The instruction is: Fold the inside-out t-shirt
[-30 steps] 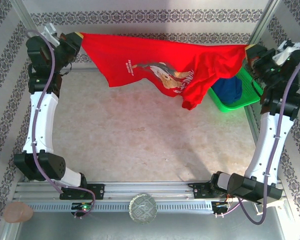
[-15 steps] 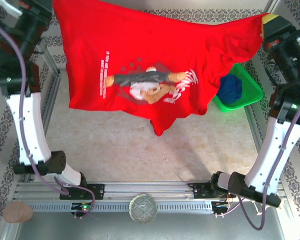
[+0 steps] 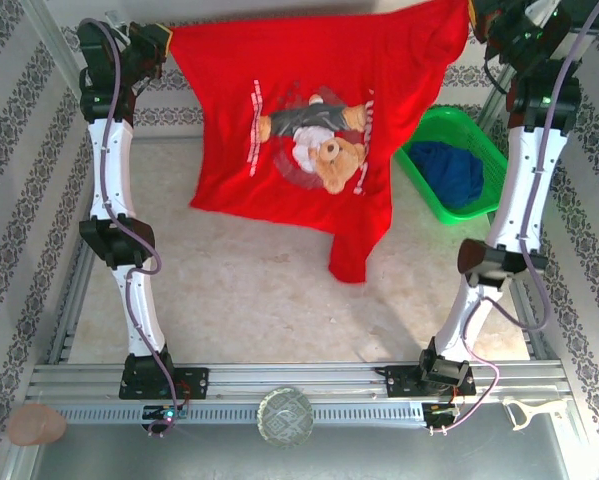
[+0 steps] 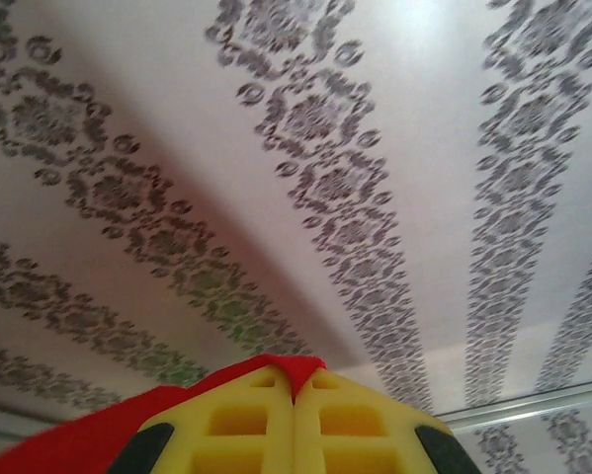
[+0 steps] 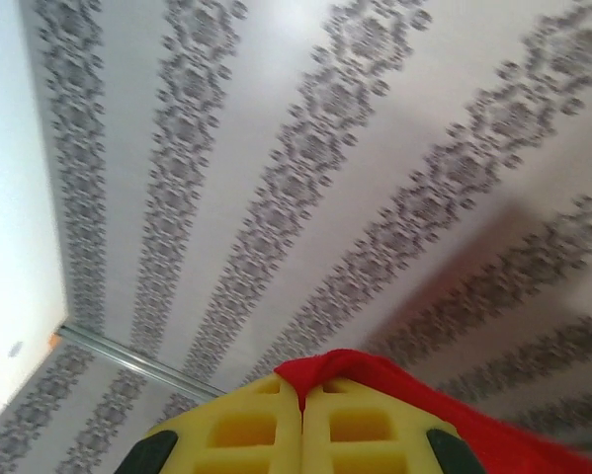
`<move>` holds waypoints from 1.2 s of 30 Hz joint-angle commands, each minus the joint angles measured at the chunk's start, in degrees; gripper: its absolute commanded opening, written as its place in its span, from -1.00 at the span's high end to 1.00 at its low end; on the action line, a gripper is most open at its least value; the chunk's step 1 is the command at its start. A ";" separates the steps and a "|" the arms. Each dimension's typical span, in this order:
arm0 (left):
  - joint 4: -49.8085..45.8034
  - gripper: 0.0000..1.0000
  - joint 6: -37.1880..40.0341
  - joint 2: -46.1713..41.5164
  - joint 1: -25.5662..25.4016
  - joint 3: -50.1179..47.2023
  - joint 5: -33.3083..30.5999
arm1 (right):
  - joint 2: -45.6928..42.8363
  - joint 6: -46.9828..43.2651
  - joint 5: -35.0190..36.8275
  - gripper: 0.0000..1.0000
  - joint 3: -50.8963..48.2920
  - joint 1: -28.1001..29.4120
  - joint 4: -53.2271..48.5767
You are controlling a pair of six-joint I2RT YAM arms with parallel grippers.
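**Red t-shirt [image 3: 299,190] hung in the air between both arms**

Location: the t-shirt is spread like a sheet across the upper middle of the overhead frame. It is held by its two top corners, with the bear print facing the camera. One longer flap [image 3: 351,255] droops at lower centre over the table [image 3: 239,300]. Whether that flap touches the table cannot be told from above.

Left gripper [image 3: 154,45], upper left: fingers pressed together on a small peak of red cloth, confirmed in the left wrist view [image 4: 296,395]. The left arm is stretched long and nearly straight up the left side of the frame.

Right gripper [image 3: 479,20], upper right corner: fingers likewise clamped on a fold of red cloth [image 5: 302,395]. The right arm is extended high and sits further up the frame than the left.

Risks, as judged:
- Each hold takes in only a little cloth at the fingertips. A jerk or extra spread between the arms could pull a corner free.
- The top edge slopes, so the cloth hangs unevenly and may land creased or skewed.
- The right edge hangs near the green basket [image 3: 426,188] holding a dark blue garment [image 3: 449,170]. A drift rightward could drape cloth over the basket's rim.
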 commanded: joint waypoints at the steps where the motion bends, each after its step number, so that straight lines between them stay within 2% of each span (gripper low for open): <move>1: 10.97 1.00 -8.52 -1.30 2.92 3.21 -5.34 | 2.32 6.28 4.85 1.00 9.94 -1.79 2.14; 4: 12.73 1.00 -8.18 -3.10 3.78 3.01 -4.19 | -4.16 2.41 5.18 1.00 0.90 -2.30 5.08; 8: 9.33 1.00 -3.90 -6.08 4.30 0.99 1.69 | -14.65 -5.68 2.50 1.00 -13.65 -2.45 4.97; 11: 4.02 1.00 3.24 -9.97 3.82 -5.85 7.93 | -25.93 -13.93 2.52 1.00 -32.84 -1.43 5.33; 12: 2.31 1.00 6.27 -12.14 3.45 -9.97 9.09 | -30.06 -15.04 3.31 1.00 -40.78 -1.25 6.84; 14: 4.03 1.00 11.77 -19.93 2.88 -26.13 9.19 | -39.06 -14.26 4.08 1.00 -60.86 -0.94 13.10; 17: 24.21 1.00 5.69 -32.99 4.13 -57.20 6.22 | -50.55 -13.48 4.43 1.00 -83.03 -1.23 17.30; 20: 35.89 1.00 -0.47 -41.50 5.80 -74.42 4.56 | -58.69 -12.21 1.79 1.00 -92.54 -3.42 17.11; 22: 37.53 1.00 -1.60 -46.21 6.04 -78.56 4.46 | -62.04 -12.42 0.48 1.00 -92.06 -4.05 14.47; 24: 36.91 1.00 -1.94 -50.60 6.13 -78.36 4.89 | -63.55 -12.48 1.09 1.00 -87.50 -3.80 11.95; 27: 32.83 1.00 -0.99 -55.74 6.37 -72.75 3.43 | -62.59 -7.72 0.26 1.00 -77.49 -5.63 13.89; 29: 29.22 1.00 0.07 -57.11 6.44 -66.68 0.72 | -59.45 -6.38 0.21 1.00 -66.72 -7.01 13.24; 32: 25.43 1.00 0.39 -55.05 7.01 -57.37 -2.17 | -53.09 -4.02 -0.27 1.00 -50.66 -9.15 12.89; 36: 21.53 1.00 -1.35 -47.78 7.77 -45.71 -1.92 | -43.54 -1.16 -1.29 1.00 -34.46 -10.42 11.97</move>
